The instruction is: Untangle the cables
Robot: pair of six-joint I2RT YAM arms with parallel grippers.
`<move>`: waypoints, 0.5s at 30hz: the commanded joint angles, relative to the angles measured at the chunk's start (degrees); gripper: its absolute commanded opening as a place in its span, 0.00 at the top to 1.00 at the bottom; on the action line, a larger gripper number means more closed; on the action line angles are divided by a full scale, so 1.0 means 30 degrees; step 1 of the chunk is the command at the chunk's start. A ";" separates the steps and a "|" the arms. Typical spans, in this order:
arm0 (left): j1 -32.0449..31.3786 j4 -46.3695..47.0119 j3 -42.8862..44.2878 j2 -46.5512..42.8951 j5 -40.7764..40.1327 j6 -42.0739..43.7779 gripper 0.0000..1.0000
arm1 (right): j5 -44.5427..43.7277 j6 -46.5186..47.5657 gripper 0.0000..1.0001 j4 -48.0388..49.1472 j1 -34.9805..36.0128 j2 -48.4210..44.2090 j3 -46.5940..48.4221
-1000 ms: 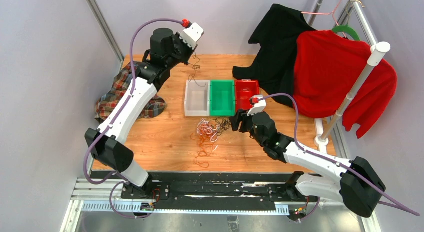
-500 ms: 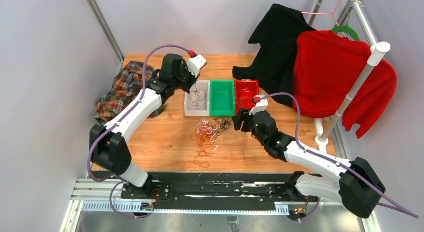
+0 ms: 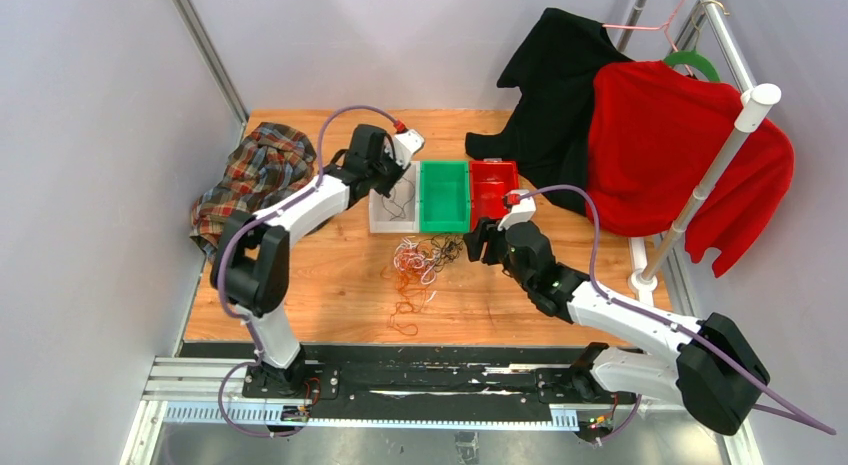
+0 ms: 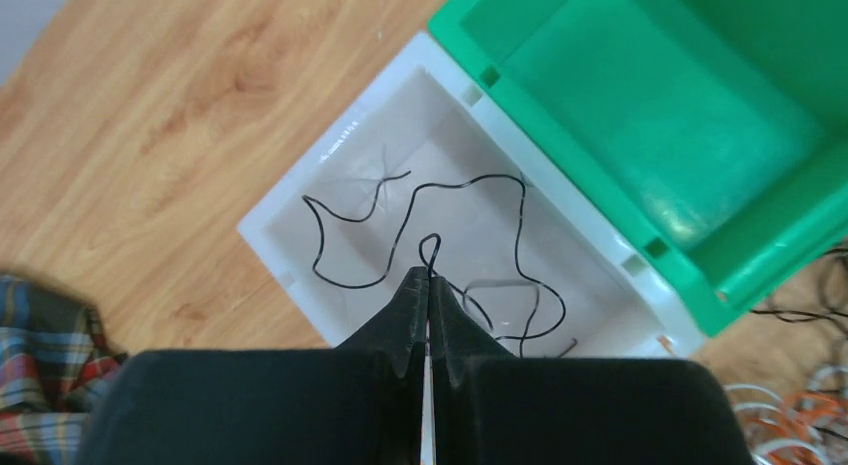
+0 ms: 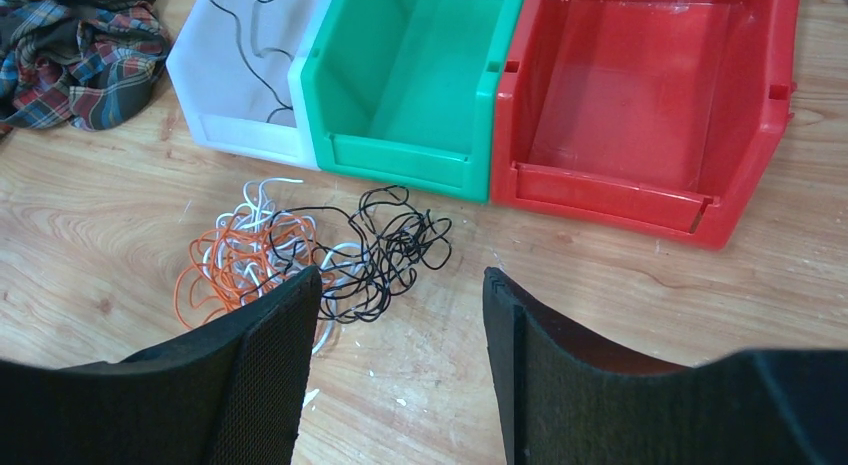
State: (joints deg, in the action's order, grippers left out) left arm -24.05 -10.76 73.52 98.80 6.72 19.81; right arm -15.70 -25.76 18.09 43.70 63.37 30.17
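Over the white bin [image 4: 345, 135], the left gripper [image 4: 428, 283] is pinching, with jaws pressed together, a small loop of a thin black cable [image 4: 460, 183] whose loose curves are lying inside that bin. Just before the green bin [image 5: 400, 155], a tangle [image 5: 330, 255] of orange, white and black cables is lying on the table [image 5: 600, 315]. The right gripper [image 5: 400, 325] is hovering near it, jaws wide apart and empty.

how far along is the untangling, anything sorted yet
Done: one black cable is out of the pile, mostly lying in the white bin. In hand: the left gripper is shut on its loop over that bin, not yet released. Left: the orange, white and black tangle on the table; the green bin and red bin are empty, and the right gripper hangs open above the tangle.
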 commanded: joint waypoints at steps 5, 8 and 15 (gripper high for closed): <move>-0.0160 0.2636 0.0808 0.3452 -0.1796 0.1563 0.97 | 0.0262 -0.0207 0.38 -0.0432 -0.0282 0.0306 0.0699; -0.0152 0.1811 0.1807 0.3833 -0.2043 0.1700 0.72 | 0.0355 -0.0228 0.37 -0.0699 -0.0286 0.0601 0.0890; 0.0012 -0.3436 0.2975 0.1210 0.1724 0.1622 0.11 | 0.0875 -0.0564 0.36 -0.0622 -0.0271 0.1652 0.1068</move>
State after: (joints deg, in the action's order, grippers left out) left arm -24.12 -12.88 79.75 109.43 4.93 24.73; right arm -14.44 -26.17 16.38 43.70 66.46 31.55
